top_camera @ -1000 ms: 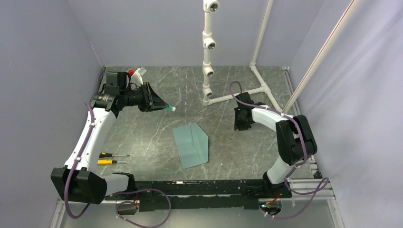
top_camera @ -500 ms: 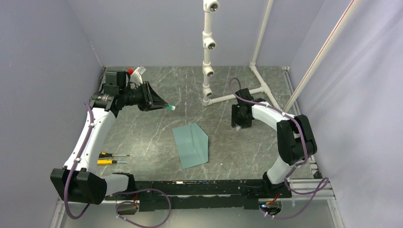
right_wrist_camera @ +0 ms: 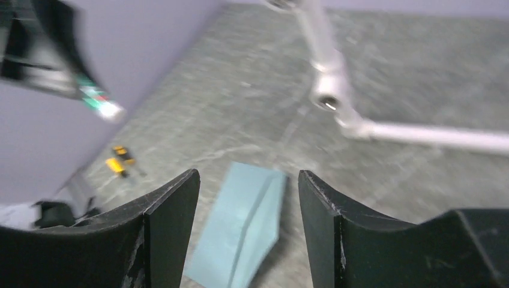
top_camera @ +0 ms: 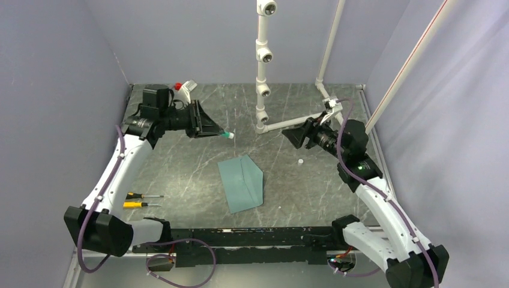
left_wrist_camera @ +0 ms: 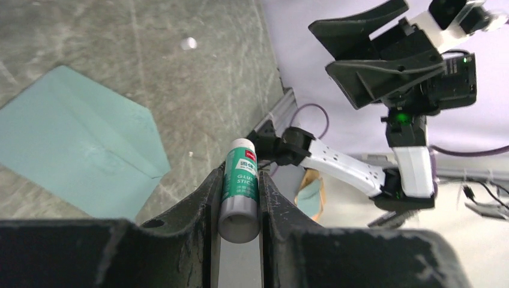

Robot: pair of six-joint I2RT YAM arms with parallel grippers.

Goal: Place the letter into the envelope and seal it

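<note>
**You:** What is my left pincer (left_wrist_camera: pixel 240 174) doing?

**Me:** Your left pincer is squeezed tight on a green and white glue stick (left_wrist_camera: pixel 240 195). The stick sits between the two black fingers and pokes out past their tips. The pincer is up in the air over the back left part of the dark grey stone-look table (top_camera: pixel 180 171).

**You:** And my right pincer (right_wrist_camera: pixel 249 177)?

**Me:** Your right pincer is spread wide and there is nothing in it. It is up in the air too, on the right side, well apart from the left one. Its tips point toward the middle of the table.

**You:** Where is the flat blue-green paper envelope (top_camera: pixel 240 183)?

**Me:** It lies flat on the table, in the middle, between your two arms. Neither pincer touches it. A fold line runs down it. I cannot tell if the flap is stuck down.

**You:** What else is on the table?

**Me:** A small white round bit (top_camera: pixel 300 161) lies to the right of the envelope, near your right arm. Two little screwdrivers (top_camera: pixel 143 200), one black and one yellow, lie side by side near your left arm. A white plastic pipe stand (top_camera: pixel 262 72) stands at the back.
</note>
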